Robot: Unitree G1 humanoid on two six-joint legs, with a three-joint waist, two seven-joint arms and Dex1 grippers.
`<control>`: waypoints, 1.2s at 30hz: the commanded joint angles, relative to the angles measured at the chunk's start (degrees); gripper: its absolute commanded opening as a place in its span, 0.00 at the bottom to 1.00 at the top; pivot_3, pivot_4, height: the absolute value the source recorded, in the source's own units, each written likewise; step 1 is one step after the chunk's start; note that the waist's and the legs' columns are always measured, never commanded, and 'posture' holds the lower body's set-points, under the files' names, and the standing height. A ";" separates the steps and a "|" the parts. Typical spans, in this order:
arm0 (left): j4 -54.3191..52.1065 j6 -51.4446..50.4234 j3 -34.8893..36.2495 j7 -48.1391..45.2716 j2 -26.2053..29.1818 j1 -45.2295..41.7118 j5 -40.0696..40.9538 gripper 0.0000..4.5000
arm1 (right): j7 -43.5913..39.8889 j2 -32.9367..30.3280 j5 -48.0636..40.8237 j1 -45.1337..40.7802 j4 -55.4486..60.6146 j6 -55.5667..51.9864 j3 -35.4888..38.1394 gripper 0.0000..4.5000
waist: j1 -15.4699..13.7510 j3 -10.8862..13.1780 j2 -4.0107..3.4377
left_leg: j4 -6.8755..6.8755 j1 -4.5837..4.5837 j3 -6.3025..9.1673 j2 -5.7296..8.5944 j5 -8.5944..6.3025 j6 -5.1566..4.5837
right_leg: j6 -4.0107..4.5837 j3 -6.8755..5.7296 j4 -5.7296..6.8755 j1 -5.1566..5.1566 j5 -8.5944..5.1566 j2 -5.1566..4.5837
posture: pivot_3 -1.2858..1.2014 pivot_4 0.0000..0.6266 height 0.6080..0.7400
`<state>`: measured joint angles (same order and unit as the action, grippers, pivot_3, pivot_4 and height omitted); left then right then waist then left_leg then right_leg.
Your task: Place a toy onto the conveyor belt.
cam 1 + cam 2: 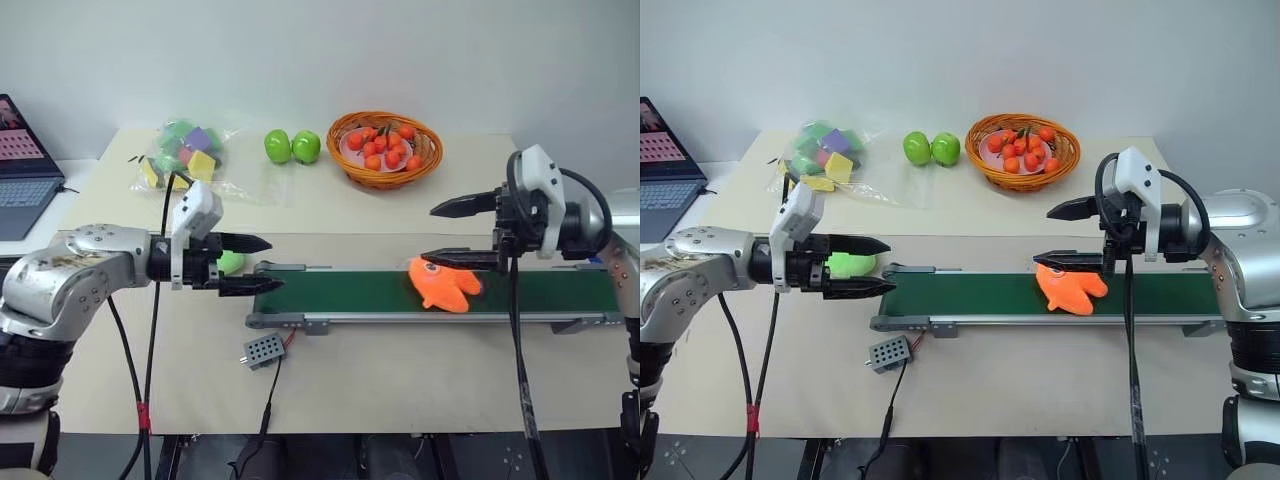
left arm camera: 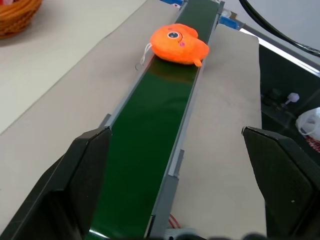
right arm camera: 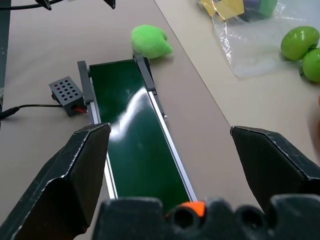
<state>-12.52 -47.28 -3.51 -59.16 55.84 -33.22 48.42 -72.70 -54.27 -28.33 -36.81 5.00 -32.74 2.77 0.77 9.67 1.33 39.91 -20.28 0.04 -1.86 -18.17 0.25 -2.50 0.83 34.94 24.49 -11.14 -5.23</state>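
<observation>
the orange toy [image 1: 443, 284] lies on the conveyor belt [image 1: 340, 294], just under the right gripper [image 1: 448, 232], whose fingers stand apart and hold nothing. the left gripper [image 1: 258, 264] also gapes empty at the belt's other end, beside a lime-green plush [image 1: 849, 265]. behind sit a basket of fruit [image 1: 385, 148], two green apples [image 1: 292, 146] and a bag of blocks [image 1: 185, 152].

belt [image 1: 340, 293] left half: bare | right half: toy [image 1: 443, 284] | near table [image 1: 400, 380]: bare except box [image 1: 263, 351]
</observation>
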 commanded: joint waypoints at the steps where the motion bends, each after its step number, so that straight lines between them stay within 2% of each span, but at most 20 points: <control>1: 0.42 -0.70 1.55 -1.98 0.65 -2.69 -1.42 0.99 | 0.25 -0.69 -1.06 -0.43 1.93 0.82 2.42 1.00 | 0.00 0.00 0.00 | 0.00 0.01 0.00 0.00 0.00 0.00 | 0.00 0.00 0.01 -0.01 0.00 0.00 | 0.52 0.24 0.99; 13: 3.03 -3.73 2.94 -3.89 -0.32 -5.73 -2.01 0.99 | 0.62 -0.91 -2.31 0.57 3.60 -0.09 4.07 1.00 | 0.00 0.00 0.00 | 0.00 0.00 0.00 0.01 0.00 -0.01 | 0.00 0.01 0.00 0.00 0.00 -0.01 | 0.52 0.24 0.99; 21: 4.39 -2.96 2.94 -5.26 0.37 -5.82 -5.39 0.99 | 1.42 -0.38 -3.67 0.80 3.30 0.05 4.41 1.00 | 0.01 0.00 0.00 | 0.00 0.00 0.00 0.00 0.00 -0.01 | 0.00 0.01 0.01 0.00 0.00 0.00 | 0.52 0.24 0.99; 29: 5.20 -2.57 5.49 -4.15 -3.63 -8.16 -4.85 0.99 | 1.85 -0.19 -3.29 0.68 3.02 0.38 4.21 1.00 | -0.14 0.00 0.00 | 0.01 -0.02 0.01 0.02 0.00 -0.01 | 0.00 0.01 -0.01 0.00 0.00 -0.02 | 0.52 0.24 0.99; 36: 6.26 2.66 5.64 -3.45 -6.37 -10.19 -8.63 0.99 | 2.17 -0.28 -3.26 0.30 3.06 0.33 4.11 1.00 | -0.07 0.00 0.00 | 0.03 -0.02 0.01 0.02 0.00 -0.01 | 0.00 0.01 0.00 0.00 0.00 -0.01 | 0.52 0.24 0.99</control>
<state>-5.69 -46.42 0.34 -62.75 49.28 -41.35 40.37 -70.79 -54.22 -30.59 -35.64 7.18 -32.86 4.96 0.70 9.67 1.33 39.95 -20.30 0.05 -1.84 -18.17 0.25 -2.50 0.84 34.94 24.49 -11.14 -5.24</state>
